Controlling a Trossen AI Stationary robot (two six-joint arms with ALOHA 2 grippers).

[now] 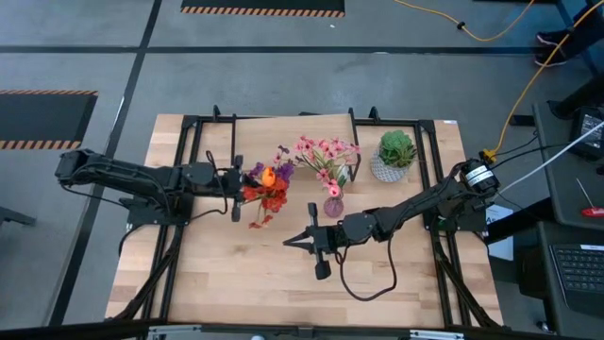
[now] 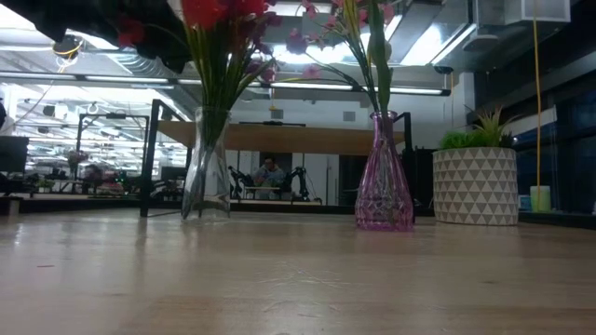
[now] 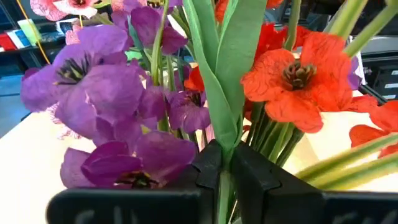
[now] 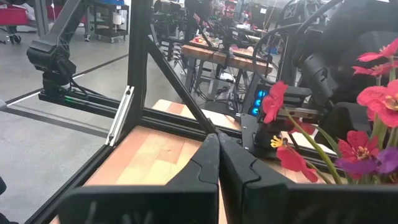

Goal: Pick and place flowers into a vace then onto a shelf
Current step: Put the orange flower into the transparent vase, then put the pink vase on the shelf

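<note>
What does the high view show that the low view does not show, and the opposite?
Only the high view shows both arms: the left tool at the red and purple flowers, the right tool over bare table. Only the low view shows the clear vase as standing upright. Both show the pink vase and the potted plant.

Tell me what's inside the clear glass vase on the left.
The clear glass vase holds green stems of the red and purple flowers. The left gripper is shut on one stem above it. Any water cannot be made out.
</note>
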